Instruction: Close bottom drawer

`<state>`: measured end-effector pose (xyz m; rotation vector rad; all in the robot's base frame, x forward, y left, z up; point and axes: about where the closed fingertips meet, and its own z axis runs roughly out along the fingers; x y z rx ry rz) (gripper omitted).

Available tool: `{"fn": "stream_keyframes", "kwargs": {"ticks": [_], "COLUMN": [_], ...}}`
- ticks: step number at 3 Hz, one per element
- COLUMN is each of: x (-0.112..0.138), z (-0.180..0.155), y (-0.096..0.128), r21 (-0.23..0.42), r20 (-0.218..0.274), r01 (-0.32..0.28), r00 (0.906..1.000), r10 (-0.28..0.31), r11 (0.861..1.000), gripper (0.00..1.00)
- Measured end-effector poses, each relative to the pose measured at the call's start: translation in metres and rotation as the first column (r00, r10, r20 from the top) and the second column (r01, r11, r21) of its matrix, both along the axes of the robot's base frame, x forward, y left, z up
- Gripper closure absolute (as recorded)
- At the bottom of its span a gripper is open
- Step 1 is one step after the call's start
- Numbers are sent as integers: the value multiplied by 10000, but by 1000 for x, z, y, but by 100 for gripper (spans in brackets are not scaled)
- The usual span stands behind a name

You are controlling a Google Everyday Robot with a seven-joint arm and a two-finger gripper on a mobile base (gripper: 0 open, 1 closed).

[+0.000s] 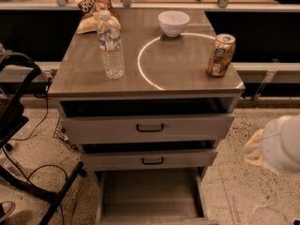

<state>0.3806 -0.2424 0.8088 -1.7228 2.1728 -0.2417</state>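
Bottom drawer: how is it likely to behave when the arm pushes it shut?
The bottom drawer shows a bare tray, so it probably slides in lightly. It is pulled far out, so an off-centre push might skew it. The gripper hangs at the view's right edge, apart from it.
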Motion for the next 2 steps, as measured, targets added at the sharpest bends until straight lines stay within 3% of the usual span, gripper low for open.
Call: {"fn": "stream_keyframes", "kwargs": {"ticks": [1, 2], "x": [-27, -61], "z": [-64, -103], "y": [8, 1], "r21": [-730, -940], "r20": [-528, -1339], "r01": [527, 1061], "r00": [9970, 9839], "r10": [-566, -1181], "r11": [9959, 9899], "gripper": [100, 100]}}
